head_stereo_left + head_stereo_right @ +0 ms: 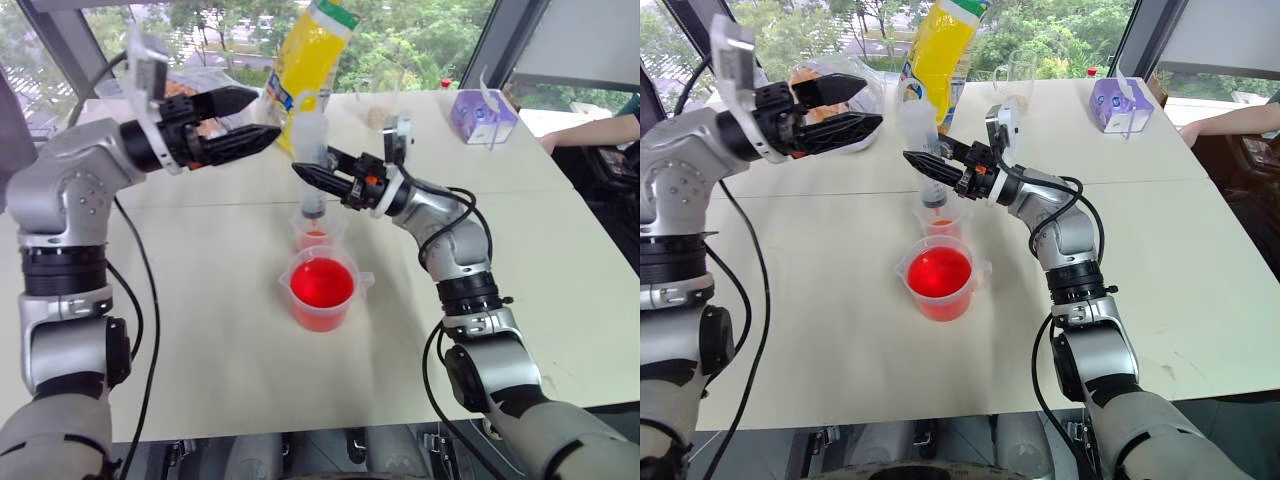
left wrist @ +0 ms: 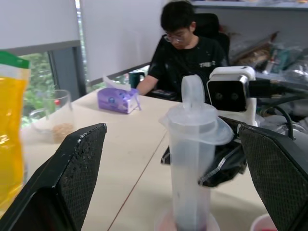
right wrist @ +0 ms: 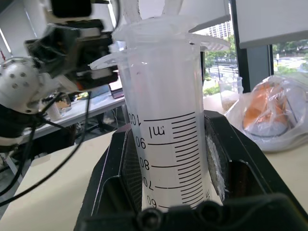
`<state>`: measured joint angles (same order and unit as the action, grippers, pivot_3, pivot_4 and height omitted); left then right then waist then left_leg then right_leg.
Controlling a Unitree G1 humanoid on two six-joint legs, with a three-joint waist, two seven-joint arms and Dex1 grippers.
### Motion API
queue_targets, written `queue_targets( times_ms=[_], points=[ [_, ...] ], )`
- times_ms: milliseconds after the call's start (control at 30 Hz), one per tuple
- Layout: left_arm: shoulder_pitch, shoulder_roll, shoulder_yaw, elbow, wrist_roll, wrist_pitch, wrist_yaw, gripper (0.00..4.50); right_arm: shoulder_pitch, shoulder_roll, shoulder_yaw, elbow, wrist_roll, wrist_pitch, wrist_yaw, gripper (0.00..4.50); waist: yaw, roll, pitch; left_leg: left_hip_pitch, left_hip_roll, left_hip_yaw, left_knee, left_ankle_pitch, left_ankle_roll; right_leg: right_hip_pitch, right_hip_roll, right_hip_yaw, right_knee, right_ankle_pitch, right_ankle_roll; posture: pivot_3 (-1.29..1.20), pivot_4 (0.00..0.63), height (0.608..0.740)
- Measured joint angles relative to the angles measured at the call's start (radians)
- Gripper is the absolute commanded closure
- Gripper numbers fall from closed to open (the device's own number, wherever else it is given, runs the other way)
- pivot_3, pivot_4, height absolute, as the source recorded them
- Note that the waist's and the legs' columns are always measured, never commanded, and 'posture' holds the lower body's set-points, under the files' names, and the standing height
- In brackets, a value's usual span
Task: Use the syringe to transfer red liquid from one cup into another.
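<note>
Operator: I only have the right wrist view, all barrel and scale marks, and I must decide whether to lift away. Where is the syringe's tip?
Observer: The syringe stands upright in the right end effector, tip down at the mouth of the small cup.
Operator: Anything in that cup?
Observer: A shallow layer of red liquid at its bottom.
Operator: And the source?
Observer: The beaker sits just nearer the robot than the small cup and holds far more red liquid. The left end effector is open, off to the left of the plunger and not touching it.
</note>
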<state>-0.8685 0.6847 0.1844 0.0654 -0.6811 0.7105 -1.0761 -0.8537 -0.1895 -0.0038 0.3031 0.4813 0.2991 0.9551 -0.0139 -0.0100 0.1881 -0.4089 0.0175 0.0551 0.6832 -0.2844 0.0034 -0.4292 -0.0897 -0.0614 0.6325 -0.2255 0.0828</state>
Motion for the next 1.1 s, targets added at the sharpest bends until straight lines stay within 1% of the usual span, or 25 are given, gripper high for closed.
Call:
queue_targets(
  times_ms=[133,233,300,400,600,667,733,833,1100],
  points=[
    [0.080,0.024,0.004,-0.076,-0.028,0.030,0.000,0.02,-0.044,-0.041,-0.046,-0.035,0.053,0.094,-0.045,3.02,0.002,0.000,0.000,0.000,-0.001,0.000,0.000,0.000,0.000,0.000,-0.002,0.000,0.000,0.000,0.000,0.00,0.150,0.740],
    [0.140,0.024,0.013,-0.127,-0.049,0.048,0.012,0.02,-0.116,-0.138,-0.081,-0.091,0.073,0.211,-0.098,3.02,0.002,0.000,0.000,0.000,-0.001,0.000,0.000,0.000,0.000,0.000,-0.002,0.000,0.000,0.000,0.000,0.00,0.150,0.740],
    [0.188,0.024,0.019,-0.164,-0.058,0.049,0.022,0.02,-0.157,-0.211,-0.099,-0.116,0.083,0.325,-0.149,3.02,0.000,0.000,0.000,0.000,-0.001,0.000,0.000,0.000,0.000,0.000,-0.002,0.000,0.000,0.000,0.000,0.00,0.150,0.740],
    [0.231,0.022,0.024,-0.199,-0.076,0.051,0.047,0.02,-0.187,-0.286,-0.132,-0.124,0.103,0.514,-0.229,3.02,0.001,0.000,0.000,0.000,-0.001,0.000,0.000,0.000,0.000,0.000,-0.002,0.000,0.000,0.000,0.000,0.00,0.150,0.740],
    [0.282,0.021,0.039,-0.271,-0.131,0.072,0.090,0.02,-0.195,-0.465,-0.069,-0.111,0.063,0.926,-0.342,3.02,0.002,0.000,0.000,0.000,-0.001,0.001,0.000,-0.001,0.002,0.000,-0.002,0.000,-0.001,0.000,0.000,0.00,0.150,0.740],
    [0.292,0.021,0.039,-0.284,-0.141,0.077,0.100,0.02,-0.178,-0.494,-0.055,-0.103,0.048,0.992,-0.360,3.02,0.002,0.000,0.000,0.000,-0.001,0.001,0.000,-0.001,0.002,0.000,-0.002,0.000,-0.001,0.000,0.000,0.00,0.150,0.740],
    [0.305,0.024,0.041,-0.297,-0.153,0.087,0.109,0.02,-0.143,-0.505,-0.049,-0.089,0.033,1.046,-0.380,3.02,0.002,0.000,0.000,0.000,-0.001,0.001,0.000,-0.001,0.002,0.000,-0.002,0.000,-0.001,0.000,0.000,0.00,0.150,0.740],
    [0.307,0.024,0.042,-0.312,-0.171,0.092,0.126,0.02,-0.117,-0.499,-0.048,-0.007,0.002,1.131,-0.429,3.02,0.001,0.000,0.000,-0.001,-0.002,0.001,0.000,-0.001,0.002,0.000,-0.002,0.000,-0.001,0.000,0.000,0.00,0.150,0.740],
    [0.318,0.028,0.041,-0.338,-0.184,0.095,0.156,0.02,-0.040,-0.472,-0.042,0.035,-0.045,1.183,-0.481,3.02,0.001,0.000,0.000,-0.001,-0.002,0.001,0.000,-0.001,0.002,0.000,-0.001,0.000,-0.002,0.000,0.000,0.00,0.150,0.740]
  ],
)
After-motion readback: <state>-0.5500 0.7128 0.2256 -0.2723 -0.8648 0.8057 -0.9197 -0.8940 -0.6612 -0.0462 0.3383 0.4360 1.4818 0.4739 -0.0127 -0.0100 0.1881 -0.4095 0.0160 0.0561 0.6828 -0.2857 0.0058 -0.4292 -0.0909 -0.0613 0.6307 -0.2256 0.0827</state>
